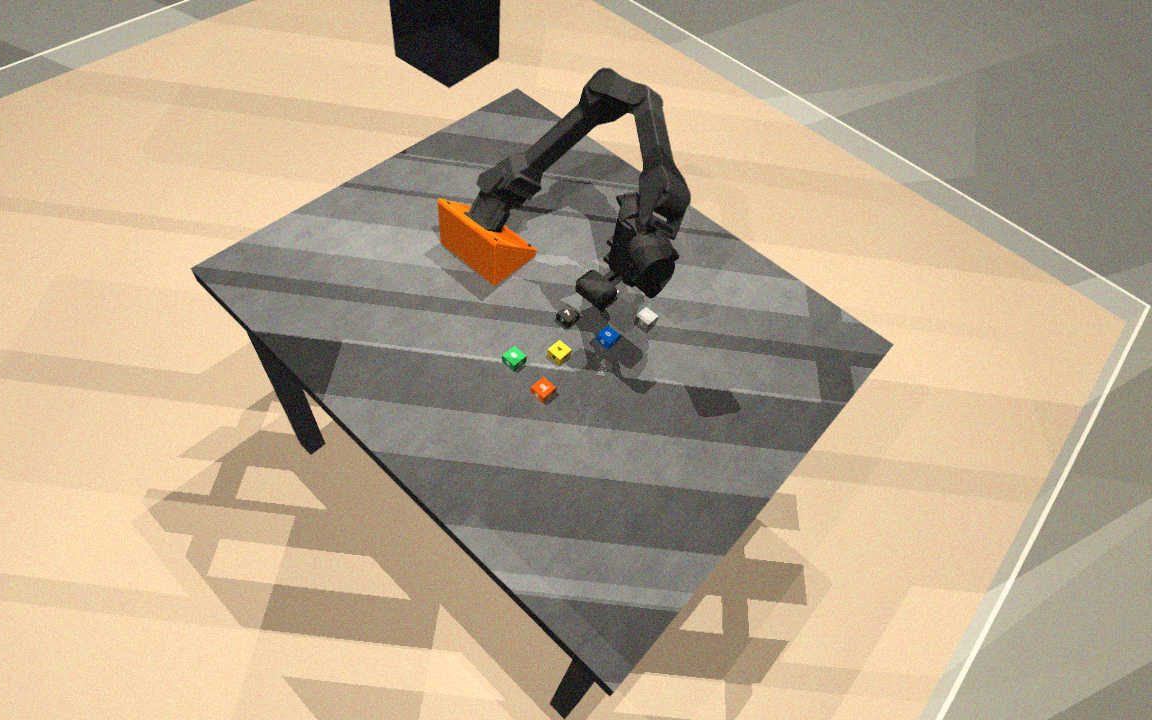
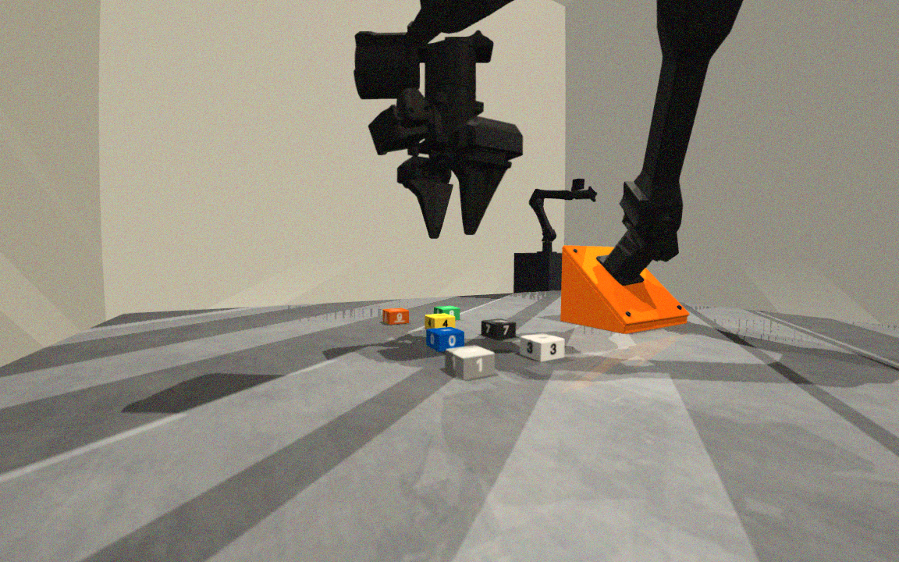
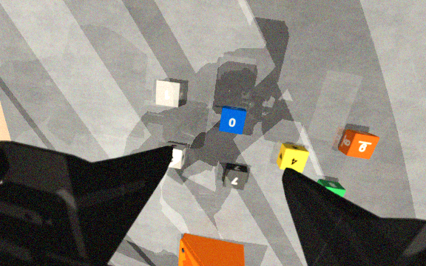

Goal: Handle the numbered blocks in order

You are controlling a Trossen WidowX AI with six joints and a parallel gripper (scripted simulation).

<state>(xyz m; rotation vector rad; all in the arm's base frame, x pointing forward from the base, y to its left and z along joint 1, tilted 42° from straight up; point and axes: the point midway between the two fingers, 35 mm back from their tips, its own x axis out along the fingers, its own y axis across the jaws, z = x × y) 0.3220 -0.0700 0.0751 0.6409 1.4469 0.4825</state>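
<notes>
My gripper (image 2: 451,235) (image 3: 227,162) is open and empty, well above the blocks. The blue 0 block (image 1: 608,336) (image 2: 445,339) (image 3: 232,120) shows ahead of the fingertips in the wrist view. The grey 1 block (image 1: 646,318) (image 2: 469,363) (image 3: 168,93) is beside it. The white 3 block (image 2: 541,347) (image 3: 178,157) is partly behind a finger in the wrist view and hidden in the top view. The black 7 block (image 1: 567,316) (image 2: 498,329) (image 3: 236,176), yellow 4 block (image 1: 558,351) (image 2: 439,321) (image 3: 293,158), green 8 block (image 1: 514,358) (image 2: 447,311) (image 3: 333,188) and orange 9 block (image 1: 543,389) (image 2: 396,316) (image 3: 359,144) rest on the table.
The orange wedge-shaped arm base (image 1: 468,246) (image 2: 592,297) (image 3: 214,251) stands on the grey table (image 1: 562,501) (image 2: 369,474), near the black block. The arm's shadows fall across the blocks. A second, small dark arm (image 2: 542,209) stands on a black pedestal in the background.
</notes>
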